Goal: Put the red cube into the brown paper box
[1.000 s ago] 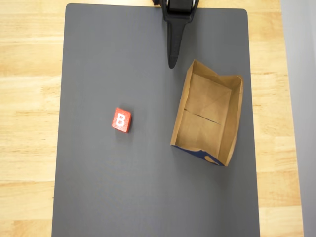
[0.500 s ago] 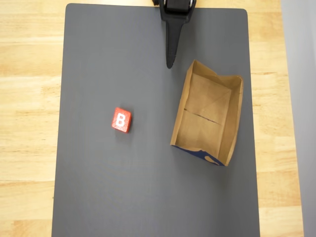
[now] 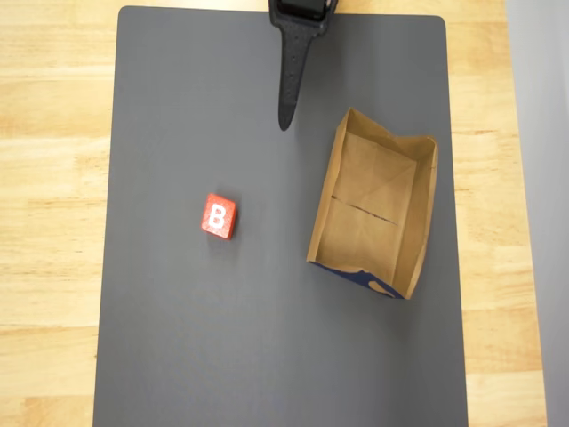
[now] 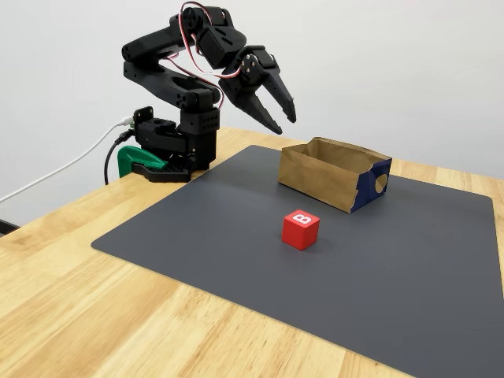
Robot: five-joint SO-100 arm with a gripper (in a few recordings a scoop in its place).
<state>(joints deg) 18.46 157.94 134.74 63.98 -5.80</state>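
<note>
At the top centre of the overhead view, the gripper projects down into the frame over the dark grey mat, its tip above bare mat and well apart from both task objects; in the fixed view the gripper hangs in the air at upper centre, raised clear of the mat, with its two fingers spread apart and nothing between them, so the hand is open and empty; the red cube rests on the mat left of centre in the overhead view, white letter "B" facing up, untouched; in the fixed view the red cube sits at centre frame, nearer the camera than the box; the brown paper box lies on the mat at right of centre in the overhead view, its opening upward and its interior empty, blue print on its lower end; in the fixed view the brown paper box stands right of centre beyond the cube; judged step: approach to the cube, grasp not yet begun; the next move calls for travel toward the lower left of the overhead frame, alignment of the open fingers across two opposite cube faces, descent until the fingers straddle the cube, then closure
</note>
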